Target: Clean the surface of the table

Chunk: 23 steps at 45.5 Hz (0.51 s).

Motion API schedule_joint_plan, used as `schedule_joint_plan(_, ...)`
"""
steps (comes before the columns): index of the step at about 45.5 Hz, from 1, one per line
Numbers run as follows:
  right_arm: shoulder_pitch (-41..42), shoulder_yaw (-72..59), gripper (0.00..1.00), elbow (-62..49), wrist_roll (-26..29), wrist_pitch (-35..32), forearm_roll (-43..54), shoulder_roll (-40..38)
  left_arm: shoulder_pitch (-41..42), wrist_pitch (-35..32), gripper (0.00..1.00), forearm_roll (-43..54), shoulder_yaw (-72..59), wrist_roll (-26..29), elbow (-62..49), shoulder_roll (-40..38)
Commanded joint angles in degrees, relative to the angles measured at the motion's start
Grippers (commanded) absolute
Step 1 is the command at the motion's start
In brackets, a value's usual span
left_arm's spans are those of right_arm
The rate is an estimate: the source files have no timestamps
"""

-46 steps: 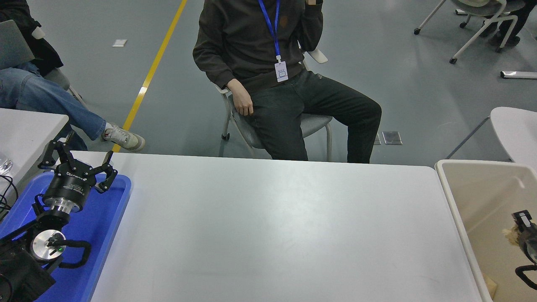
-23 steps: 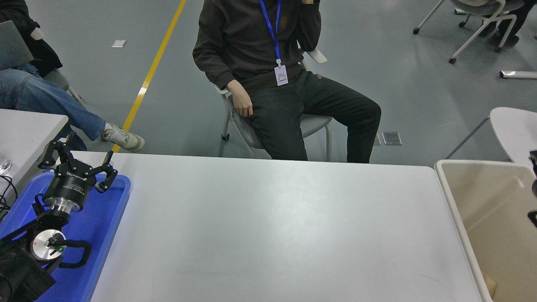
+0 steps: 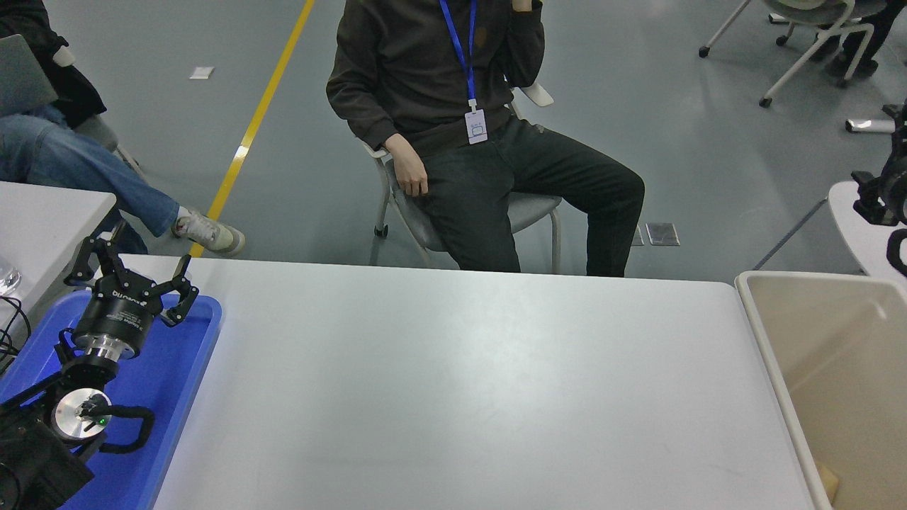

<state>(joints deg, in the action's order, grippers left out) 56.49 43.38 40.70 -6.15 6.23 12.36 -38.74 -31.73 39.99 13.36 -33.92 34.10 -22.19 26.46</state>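
Observation:
The table surface [image 3: 460, 382] is a wide white-grey top with nothing lying on it. My left gripper [image 3: 133, 261] is parked at the lower left over the blue tray [image 3: 177, 382], its fingers spread open and empty. My right arm [image 3: 882, 191] shows only as a black part at the right edge, high above the beige bin [image 3: 762, 333]. Its fingers are cut off by the picture's edge, so I cannot tell how they stand.
A person sits on a chair [image 3: 524, 205] just beyond the table's far edge. Another person's legs [image 3: 85, 170] show at the far left, behind a smaller white table [image 3: 42, 212]. A tan scrap [image 3: 825, 482] lies in the bin's near corner.
My right arm has risen from inside the bin at the lower right to high at the right edge. The left arm has not moved.

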Motion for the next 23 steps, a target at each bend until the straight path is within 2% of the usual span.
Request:
schedule_joint_plan(1, -0.5, 9.17, 0.99, 5.97, -5.7, -0.08, 0.03, 1.3, 0.0, 0.0, 1.0, 0.0, 0.0, 0.0, -0.04, 0.0)
schedule_joint_plan(15, -10.61, 12.7, 0.99, 8.96, -22.58, -0.08, 0.47, 5.95, 0.0, 0.0, 1.0, 0.0, 0.0, 0.0, -0.05, 0.0)
schedule_joint_plan(23, -17.2, 12.69, 0.99, 9.13, -24.96, 0.1, 0.47, 9.82, 0.0, 0.0, 1.0, 0.0, 0.0, -0.08, -0.05, 0.0)
